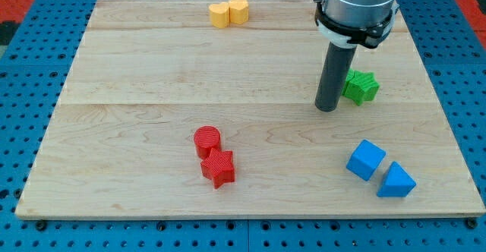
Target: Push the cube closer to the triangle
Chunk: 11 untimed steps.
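Note:
A blue cube (366, 159) lies near the view's bottom right on the wooden board (137, 123). A blue triangle (396, 181) lies just right of and below it, almost touching it. My tip (326, 108) rests on the board above and to the left of the cube, well apart from it. The rod rises from the tip to the arm's grey body at the view's top right.
A green star (361, 86) sits right beside the rod, on its right. A red cylinder (206, 140) and a red star (219, 168) touch at bottom centre. Two yellow blocks (229, 12) sit together at the top edge.

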Tool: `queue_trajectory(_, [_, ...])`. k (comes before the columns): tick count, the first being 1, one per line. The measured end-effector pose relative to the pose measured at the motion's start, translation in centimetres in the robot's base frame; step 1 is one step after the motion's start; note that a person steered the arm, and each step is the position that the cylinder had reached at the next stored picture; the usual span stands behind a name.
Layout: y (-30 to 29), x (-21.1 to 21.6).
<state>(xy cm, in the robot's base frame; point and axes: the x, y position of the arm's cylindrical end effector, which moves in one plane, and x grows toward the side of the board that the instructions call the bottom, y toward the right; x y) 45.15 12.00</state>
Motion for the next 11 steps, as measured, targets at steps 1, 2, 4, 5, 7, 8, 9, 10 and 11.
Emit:
queue_trajectory(1, [0.0,0.0])
queue_trajectory(2, [0.0,0.0])
queue_trajectory(4, [-0.1,0.0])
queue_trajectory(5, [0.2,0.7])
queue_trajectory(7, [6.7,3.9])
queue_trajectory(8, [6.8,4.6])
queue_trajectory(9, [6.9,5.8])
queue_trajectory(10, [2.3,7.7])
queue_trajectory(11, [-1.5,7.9])
